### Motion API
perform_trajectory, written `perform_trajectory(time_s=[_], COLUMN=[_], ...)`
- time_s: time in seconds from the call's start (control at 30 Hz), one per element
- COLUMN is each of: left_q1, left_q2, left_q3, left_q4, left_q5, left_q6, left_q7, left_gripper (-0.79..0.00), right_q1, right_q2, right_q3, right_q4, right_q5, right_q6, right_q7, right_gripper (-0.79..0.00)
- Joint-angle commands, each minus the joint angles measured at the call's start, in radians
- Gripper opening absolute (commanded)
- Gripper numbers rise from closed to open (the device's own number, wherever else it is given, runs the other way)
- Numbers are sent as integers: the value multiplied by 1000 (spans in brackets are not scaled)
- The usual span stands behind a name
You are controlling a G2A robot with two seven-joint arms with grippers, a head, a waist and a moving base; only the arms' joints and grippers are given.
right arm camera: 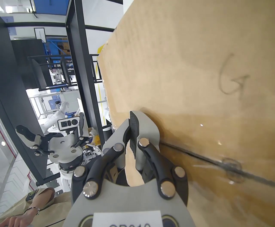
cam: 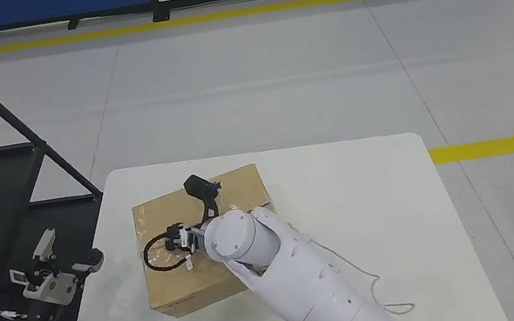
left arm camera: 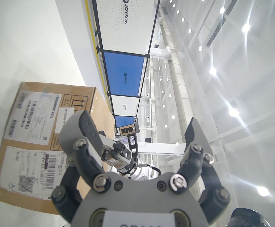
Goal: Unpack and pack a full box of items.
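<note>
The box [cam: 241,188] is sitting left of center in the top view, on the left part of the white table [cam: 364,194], closed, with its labelled side facing the frame's left edge.

The right arm is coming in from the bottom center of the top view and lying across the box's lower right corner. The right gripper [cam: 181,241] is resting on the box's top, near that top's left edge. In the right wrist view, the right gripper [right arm camera: 133,117] is keeping its jaws pressed together. Its tips are lying against the cardboard [right arm camera: 193,64] where the dark seam [right arm camera: 204,158] is reaching the box's edge. No cardboard is caught between the pads.

The left gripper [cam: 67,253] is hanging at the lower left of the top view, beyond the table's left edge and apart from the box. In its own wrist view the left gripper [left arm camera: 138,119] is holding its jaws spread wide with nothing between them. The box's labelled side [left arm camera: 43,120] is lying beside one finger [left arm camera: 90,131], not touching it. The right gripper [left arm camera: 111,150] is showing farther off at the box's top edge.
</note>
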Motion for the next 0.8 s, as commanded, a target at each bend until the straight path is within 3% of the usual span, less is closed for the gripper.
perform_trajectory(time_s=[0.0,0.37,0.77], left_q1=[-2,-14,-37], left_q2=[2,12,24], left_q3=[1,-18,-38], left_q4=[0,22,70], left_q5=[2,-6,-23], left_q6=[0,6,13], left_q7=[-6,-40,-84], left_gripper=[0,0,0], right_q1=[-59,-279,-391], right_q2=[18,75,91], right_q3=[24,161,238], right_q4=[-96,-426,-579], right_q5=[-34,-148,-118], right_q6=[36,253,266], right_q7=[-1,-112,-205], right_gripper=[-785,-785,-785])
